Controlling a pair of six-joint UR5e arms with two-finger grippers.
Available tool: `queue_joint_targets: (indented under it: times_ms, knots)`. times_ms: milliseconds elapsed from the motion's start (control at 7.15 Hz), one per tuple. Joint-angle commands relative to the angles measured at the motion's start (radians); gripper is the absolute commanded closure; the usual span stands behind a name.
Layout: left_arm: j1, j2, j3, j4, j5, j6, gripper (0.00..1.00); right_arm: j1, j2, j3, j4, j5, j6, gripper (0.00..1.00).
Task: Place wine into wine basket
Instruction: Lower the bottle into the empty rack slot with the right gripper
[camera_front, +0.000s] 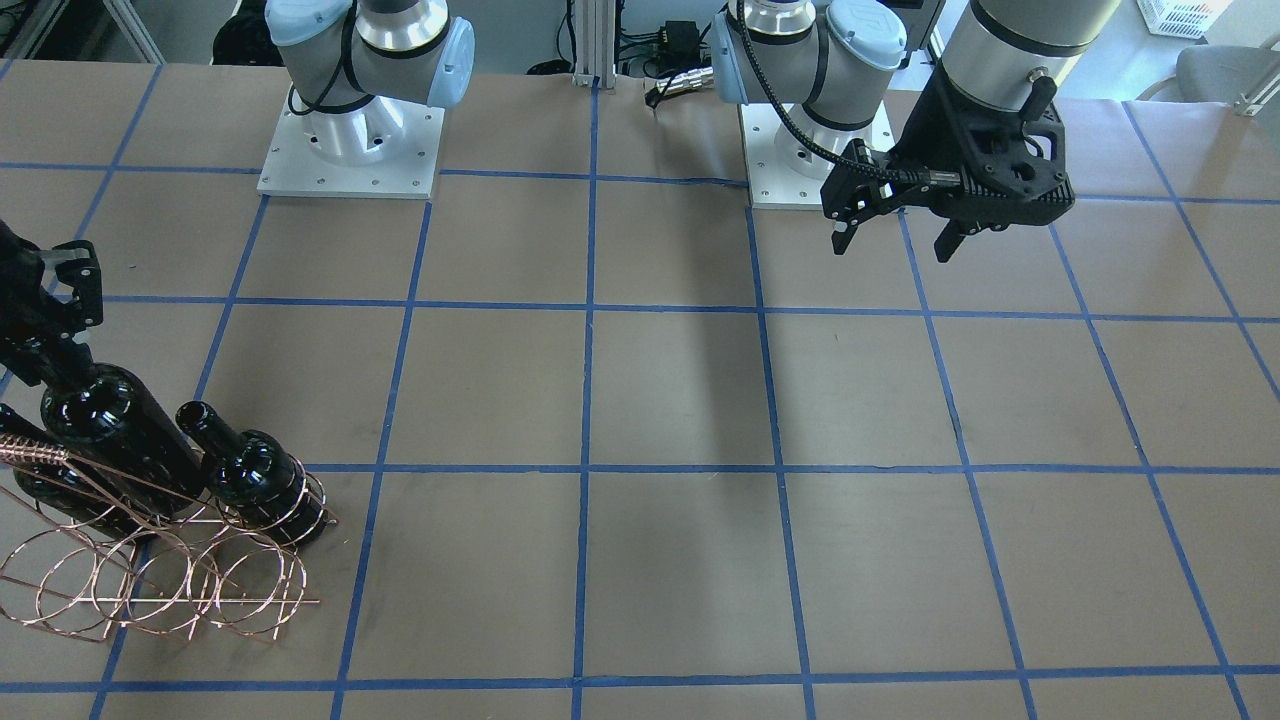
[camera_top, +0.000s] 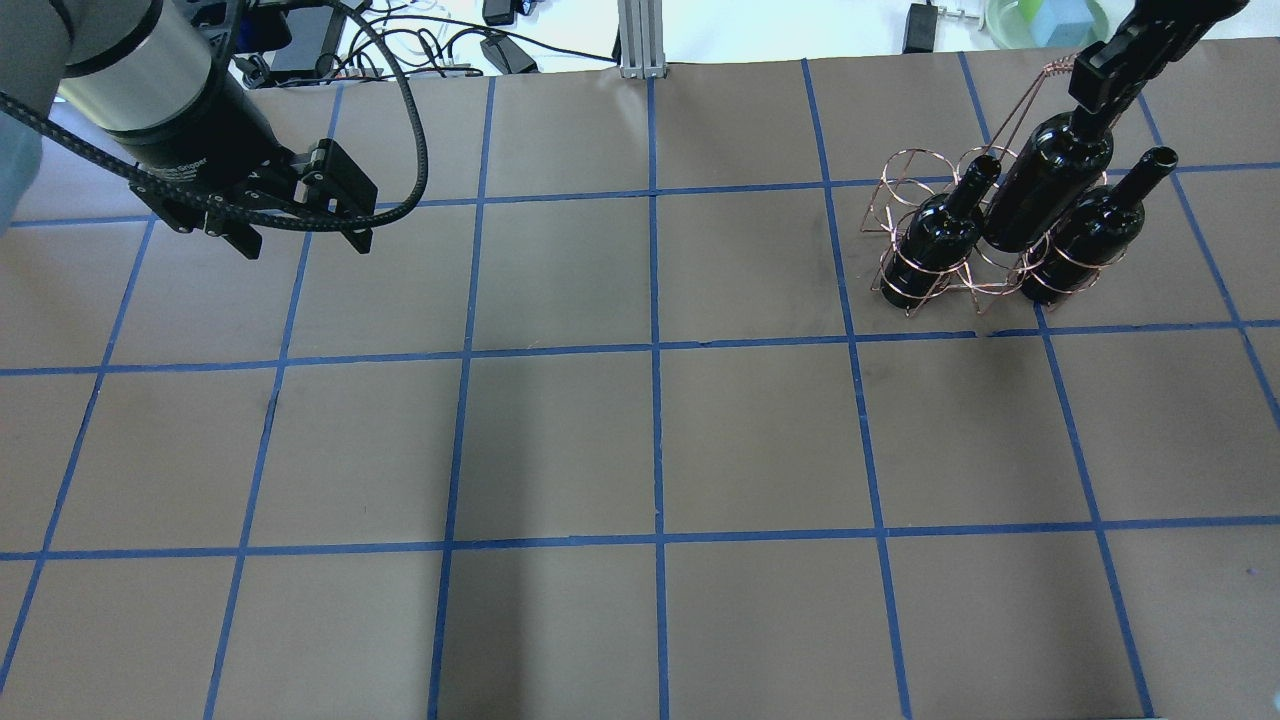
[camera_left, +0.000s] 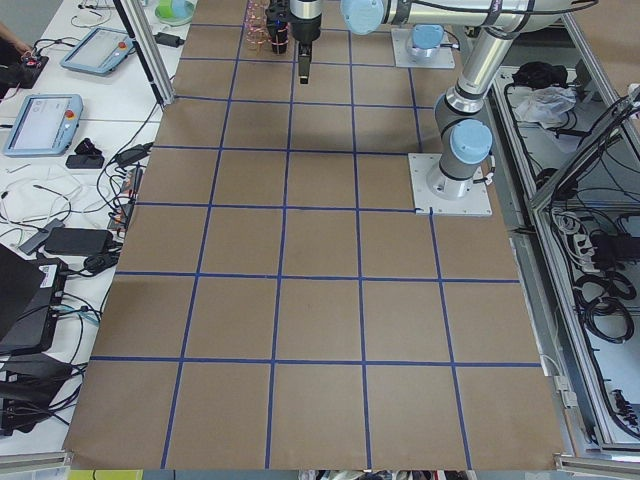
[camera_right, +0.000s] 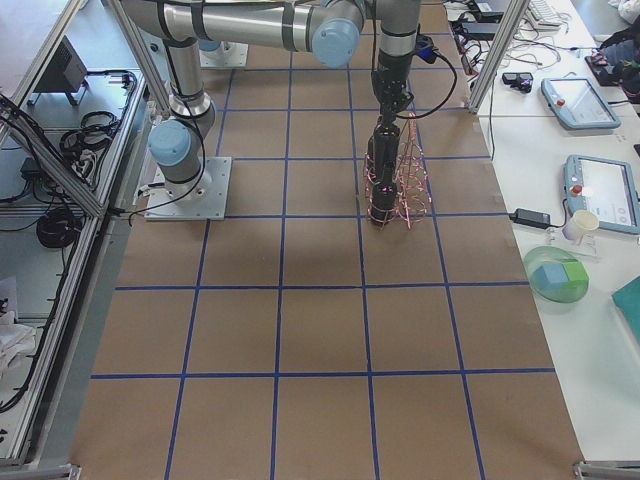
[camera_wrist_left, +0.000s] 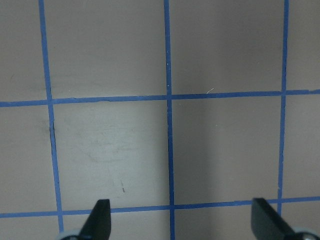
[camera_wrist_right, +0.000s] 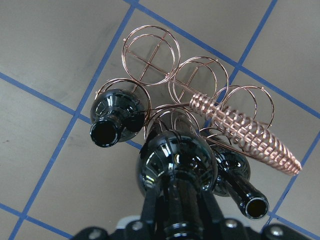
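Note:
The copper wire wine basket stands at the table's far right, seen at the far left in the front view and also in the right wrist view. Two dark wine bottles stand upright in its loops. My right gripper is shut on the neck of a third wine bottle, held upright between the other two. Its base is among the loops; whether it rests on the frame is hidden. My left gripper is open and empty above bare table at the far left.
The basket's coiled handle slants up right beside the held bottle. Several loops on the basket's far side hold nothing. The brown table with blue tape lines spreads between the arms. Both arm bases stand at the robot's edge.

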Motion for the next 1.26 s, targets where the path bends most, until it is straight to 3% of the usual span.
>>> queue_joint_targets:
  times_ms: [0, 1118]
  knots:
    - [-0.001, 0.0, 0.0, 0.0, 0.001, 0.001, 0.0, -0.024, 0.008, 0.002, -0.003, 0.01, -0.002, 1.0]
    - [-0.001, 0.002, -0.003, -0.002, 0.001, 0.004, 0.0, -0.024, 0.045, 0.017, -0.003, 0.018, -0.031, 1.0]
